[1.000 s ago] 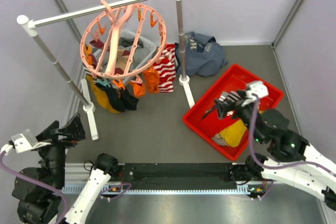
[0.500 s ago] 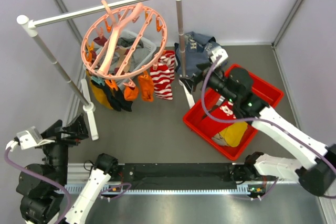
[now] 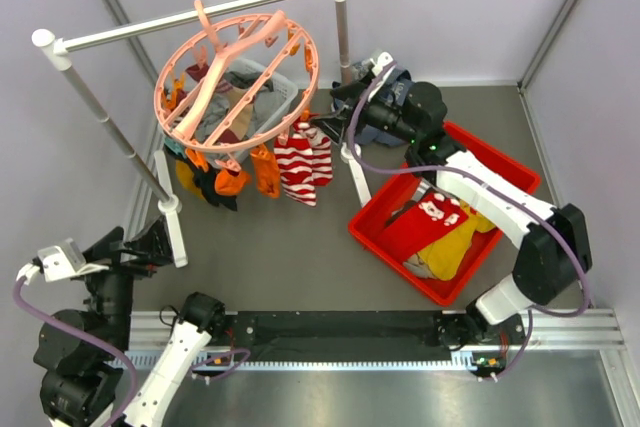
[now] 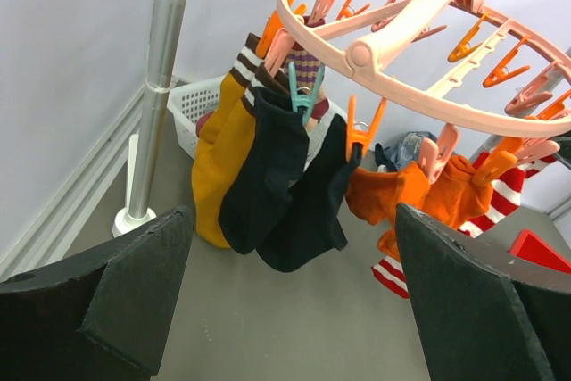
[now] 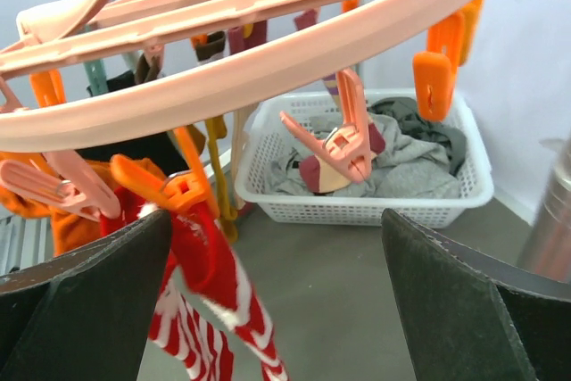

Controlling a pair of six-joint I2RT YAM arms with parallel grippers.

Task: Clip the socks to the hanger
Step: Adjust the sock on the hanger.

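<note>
The salmon-pink ring hanger (image 3: 237,77) hangs by its hook from the rail. Clipped along its near rim are red-and-white striped socks (image 3: 300,162), orange socks (image 3: 262,169) and dark and yellow socks (image 3: 200,182). My right gripper (image 3: 335,107) is open at the ring's right edge, just short of it. In the right wrist view the ring (image 5: 268,33) spans the top, and a striped sock (image 5: 201,283) hangs beside the left finger of the right gripper (image 5: 277,220). My left gripper (image 3: 135,242) is open, low at the near left. Its view, past the left gripper (image 4: 294,220), shows dark socks (image 4: 277,176) and orange socks (image 4: 419,198).
The white-and-grey rail stand (image 3: 190,15) has a post (image 3: 345,47) close to my right arm and a foot (image 3: 172,222) beside my left gripper. A white laundry basket (image 5: 375,207) of clothes sits behind the hanger. The red bin (image 3: 500,172) holds red and yellow clothes.
My right arm has swung from above the red bin, left and back, to the hanger's right edge. The hanger has turned and the socks have shifted. The left arm barely moved.
</note>
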